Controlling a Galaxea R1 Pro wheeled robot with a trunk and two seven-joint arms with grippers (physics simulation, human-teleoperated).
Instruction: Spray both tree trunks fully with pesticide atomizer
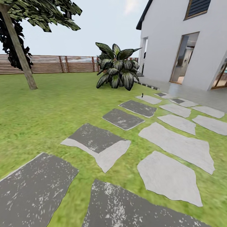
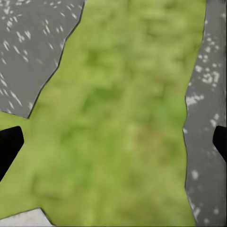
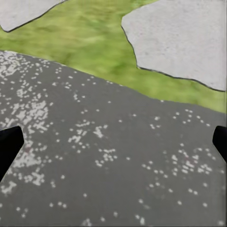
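Observation:
One tree with a smooth, leaning grey-brown tree trunk [image 1: 20, 54] stands on the lawn at the far left of the head view, in front of the slat fence [image 1: 56, 64]. A tiny dark upright thing [image 1: 142, 95] stands by a far paving slab; it is too small to tell whether it is the pesticide atomizer. My left gripper [image 2: 113, 144] hangs open over a strip of grass between two dark slabs, with nothing between its black fingertips [image 2: 9, 146]. My right gripper [image 3: 113, 142] is open over a dark speckled slab, also holding nothing.
Grey paving slabs [image 1: 97, 143] run in two rows across the lawn toward a white house [image 1: 176, 41] at the right. A broad-leaved dark bush [image 1: 118, 67] grows near the house corner. Open grass [image 1: 47, 104] spreads to the left.

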